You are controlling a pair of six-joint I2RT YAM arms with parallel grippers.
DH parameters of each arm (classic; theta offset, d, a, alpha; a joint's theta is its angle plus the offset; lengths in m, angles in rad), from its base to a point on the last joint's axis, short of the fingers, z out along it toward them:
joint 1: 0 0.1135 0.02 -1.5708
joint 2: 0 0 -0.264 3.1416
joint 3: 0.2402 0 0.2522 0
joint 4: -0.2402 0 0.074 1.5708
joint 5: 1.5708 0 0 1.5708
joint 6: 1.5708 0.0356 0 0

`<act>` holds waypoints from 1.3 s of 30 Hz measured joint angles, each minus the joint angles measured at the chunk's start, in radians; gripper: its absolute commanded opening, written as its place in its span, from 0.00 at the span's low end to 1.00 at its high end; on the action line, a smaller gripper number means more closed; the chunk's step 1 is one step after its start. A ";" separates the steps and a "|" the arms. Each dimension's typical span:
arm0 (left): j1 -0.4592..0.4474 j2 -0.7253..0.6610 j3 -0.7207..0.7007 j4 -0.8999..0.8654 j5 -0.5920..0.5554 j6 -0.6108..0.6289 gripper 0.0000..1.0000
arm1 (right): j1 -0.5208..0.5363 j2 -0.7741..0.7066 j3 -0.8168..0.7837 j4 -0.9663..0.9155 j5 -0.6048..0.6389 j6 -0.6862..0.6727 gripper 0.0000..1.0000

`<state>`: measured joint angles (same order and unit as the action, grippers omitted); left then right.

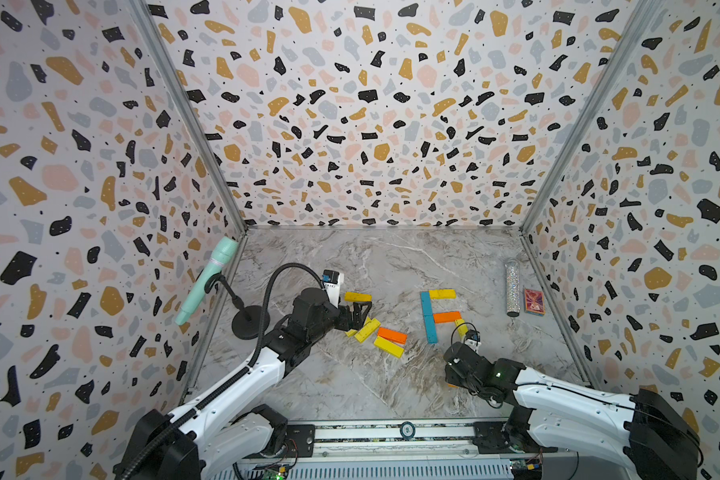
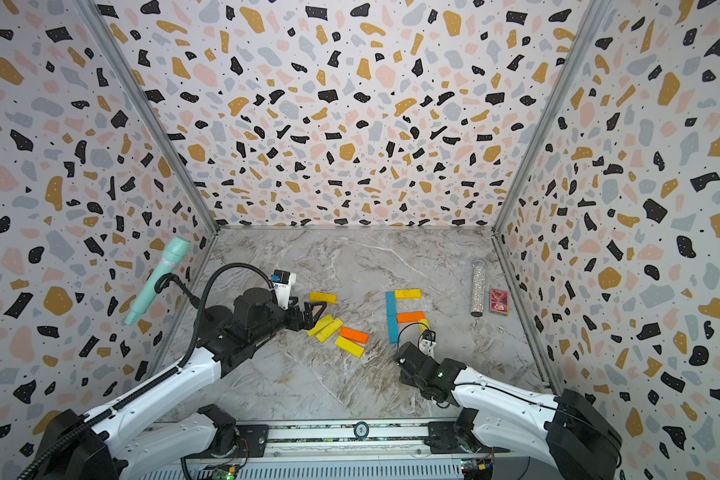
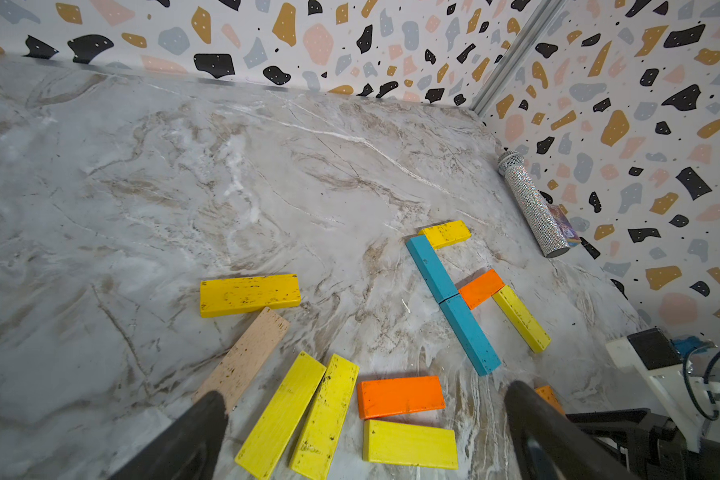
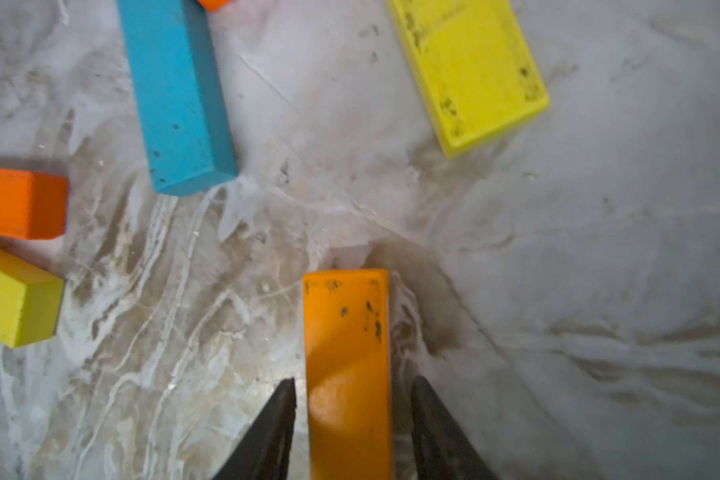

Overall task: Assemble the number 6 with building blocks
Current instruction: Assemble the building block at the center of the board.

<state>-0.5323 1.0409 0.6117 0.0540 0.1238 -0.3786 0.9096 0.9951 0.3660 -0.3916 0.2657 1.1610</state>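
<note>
The right pincer [image 4: 354, 380] stood slightly spread astride the orange block [image 4: 346, 332], which seemed to lie on the desk [image 4: 599, 249], short of the teal block [image 4: 175, 95] and yellow block [image 4: 470, 70] it should bridge. A skewed retreat could drag it, leaving the 6 unclosed. The left pincer [image 3: 364, 392] gaped wide over the spares [image 3: 300, 415].

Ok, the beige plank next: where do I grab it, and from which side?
Take the beige plank across its narrow width, around its middle, coming straight down from above. It lies flat, so only its long edges offer a pinch. Bare table shows along both there; a yellow block crowds its far end, and a yellow plank lies close beside its near half.
</note>
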 measured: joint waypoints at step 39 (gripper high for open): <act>-0.420 0.243 -0.154 0.215 0.064 -0.179 0.00 | -0.041 -0.023 -0.001 0.069 -0.253 -0.123 0.19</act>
<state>-0.9527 1.2839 0.4576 0.2687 0.1875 -0.5579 0.8688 0.9722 0.3653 -0.3225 0.0132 1.0378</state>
